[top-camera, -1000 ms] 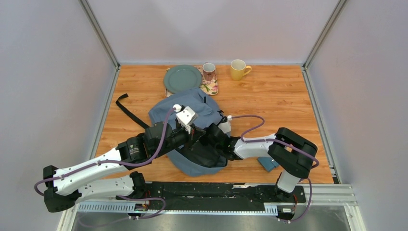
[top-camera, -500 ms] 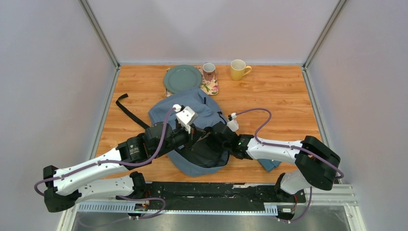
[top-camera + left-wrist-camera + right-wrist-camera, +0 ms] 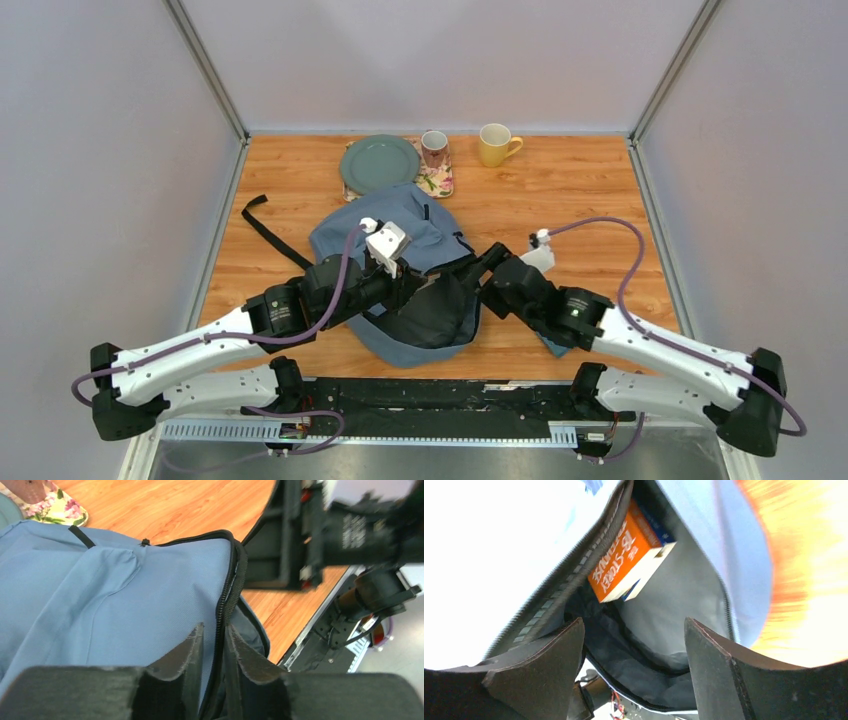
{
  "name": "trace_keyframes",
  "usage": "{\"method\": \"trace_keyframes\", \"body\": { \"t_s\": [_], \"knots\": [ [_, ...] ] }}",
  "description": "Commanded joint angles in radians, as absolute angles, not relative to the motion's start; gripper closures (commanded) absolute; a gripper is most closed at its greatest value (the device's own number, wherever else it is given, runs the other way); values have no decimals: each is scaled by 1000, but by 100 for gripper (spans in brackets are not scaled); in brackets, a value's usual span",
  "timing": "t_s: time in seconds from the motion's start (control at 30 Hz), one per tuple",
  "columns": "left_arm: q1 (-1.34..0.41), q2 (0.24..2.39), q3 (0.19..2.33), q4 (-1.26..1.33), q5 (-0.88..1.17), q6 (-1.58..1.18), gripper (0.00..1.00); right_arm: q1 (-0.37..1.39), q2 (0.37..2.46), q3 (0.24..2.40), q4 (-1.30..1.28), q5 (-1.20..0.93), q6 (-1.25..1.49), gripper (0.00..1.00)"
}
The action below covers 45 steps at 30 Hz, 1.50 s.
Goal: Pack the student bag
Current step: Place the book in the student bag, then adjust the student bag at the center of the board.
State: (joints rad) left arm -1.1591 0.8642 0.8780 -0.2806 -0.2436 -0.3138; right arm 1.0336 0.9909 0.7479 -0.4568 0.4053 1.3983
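Observation:
The student bag (image 3: 420, 232) is a grey-blue backpack lying mid-table with its main compartment open toward the arms. My left gripper (image 3: 418, 282) is shut on the bag's black zipper edge (image 3: 224, 602) and holds the opening up. My right gripper (image 3: 478, 266) is open and empty, just outside the right side of the opening. In the right wrist view an orange book (image 3: 626, 555) lies inside the bag (image 3: 684, 595), beyond the spread fingers (image 3: 551, 657).
A green plate (image 3: 379, 163), a floral mug (image 3: 434, 148) on a floral mat and a yellow mug (image 3: 495, 144) stand at the back. A black strap (image 3: 264, 232) trails left of the bag. A blue object (image 3: 558, 342) lies under the right arm.
My right arm has pulled back to the right, out of the bag's opening, with its gripper open. The left gripper has held the zipper edge in place.

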Motion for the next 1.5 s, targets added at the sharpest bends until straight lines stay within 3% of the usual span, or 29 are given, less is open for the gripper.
{"method": "trace_keyframes", "body": {
  "t_s": [0.0, 0.03, 0.2, 0.33, 0.57, 0.8, 0.97, 1.27, 1.47],
  "knots": [
    [-1163, 851, 916, -322, -238, -334, 64, 1035, 861, 785, -854, 638, 1472, 24],
    [-1164, 850, 917, -327, -230, -339, 54, 1035, 838, 773, -885, 649, 1488, 24],
    [-1163, 842, 930, -341, -186, -342, 30, 1035, 665, 658, -858, 620, 1424, 24],
    [-1163, 838, 956, -364, -160, -339, 26, 1037, 595, 597, -796, 585, 1402, 24],
    [-1163, 795, 893, -529, -490, -386, 24, 1035, 636, 560, -622, 494, 1310, 24],
    [-1157, 612, 750, -627, -692, -492, 5, 1034, 839, 538, -414, 367, 1335, 22],
    [-1152, 538, 749, -712, -704, -526, 5, 1034, 919, 594, -463, 393, 1336, 22],
    [-1152, 541, 732, -678, -658, -523, 5, 1034, 805, 600, -575, 446, 1324, 46],
    [-1151, 594, 747, -647, -618, -500, 5, 1034, 824, 661, -663, 426, 1282, 46]
  ]
}}
